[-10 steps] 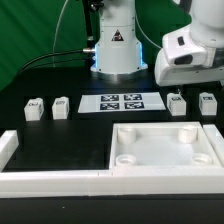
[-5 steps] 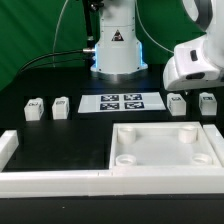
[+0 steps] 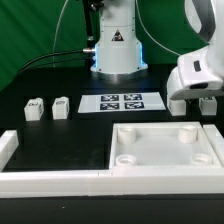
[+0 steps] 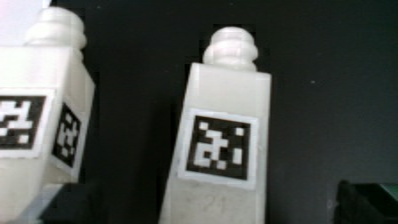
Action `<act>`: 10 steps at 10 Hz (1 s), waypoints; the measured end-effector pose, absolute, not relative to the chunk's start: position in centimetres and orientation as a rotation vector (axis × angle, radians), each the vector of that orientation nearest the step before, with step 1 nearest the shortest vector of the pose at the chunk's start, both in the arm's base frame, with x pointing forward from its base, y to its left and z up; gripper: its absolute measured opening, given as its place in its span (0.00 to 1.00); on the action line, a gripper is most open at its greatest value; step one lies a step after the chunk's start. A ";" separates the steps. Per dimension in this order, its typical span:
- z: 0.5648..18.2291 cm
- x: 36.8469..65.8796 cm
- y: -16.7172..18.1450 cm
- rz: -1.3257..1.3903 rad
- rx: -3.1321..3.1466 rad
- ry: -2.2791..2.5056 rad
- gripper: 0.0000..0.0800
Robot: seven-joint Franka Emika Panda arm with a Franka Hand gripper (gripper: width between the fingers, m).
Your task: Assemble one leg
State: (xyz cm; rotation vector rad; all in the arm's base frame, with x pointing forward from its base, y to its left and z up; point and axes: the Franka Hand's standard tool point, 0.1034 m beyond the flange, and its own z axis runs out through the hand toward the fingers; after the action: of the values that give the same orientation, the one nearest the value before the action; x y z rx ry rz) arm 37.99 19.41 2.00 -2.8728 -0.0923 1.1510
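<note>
Four small white legs with marker tags lie on the black table. Two are at the exterior view's left (image 3: pixel 35 108) (image 3: pixel 61 105). Two are at its right (image 3: pixel 177 104) (image 3: pixel 208 104), partly hidden by my white gripper (image 3: pixel 195 92), which hangs low right over them. In the wrist view one leg (image 4: pixel 222 140) fills the middle, with its knobbed tip pointing away and its tag facing the camera. A second leg (image 4: pixel 39 110) lies beside it. My gripper (image 4: pixel 217 206) is open, a dark fingertip (image 4: pixel 370 200) on each side of the middle leg, not touching it.
The large white square tabletop with round corner sockets (image 3: pixel 160 134) lies in front of the right legs. The marker board (image 3: pixel 121 101) lies flat mid-table. A white L-shaped rail (image 3: pixel 50 180) runs along the front left. The robot base (image 3: pixel 115 45) stands behind.
My gripper has moved toward the exterior view's right and down, from above the right legs to just over them, now covering part of both.
</note>
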 end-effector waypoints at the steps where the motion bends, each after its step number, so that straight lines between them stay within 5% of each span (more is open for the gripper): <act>1: 1.5 38.0 19.3 1.143 -2.873 -0.089 0.81; 6: 0.7 37.2 18.9 1.138 -2.878 -0.078 0.81; 7: 0.7 37.2 18.9 1.139 -2.878 -0.077 0.65; 8: 0.7 37.2 18.9 1.139 -2.878 -0.077 0.65; 10: 0.7 37.2 18.9 1.140 -2.877 -0.077 0.36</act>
State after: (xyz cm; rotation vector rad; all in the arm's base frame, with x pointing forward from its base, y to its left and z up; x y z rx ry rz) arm 37.22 18.91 0.65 -2.8774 -0.0767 1.1396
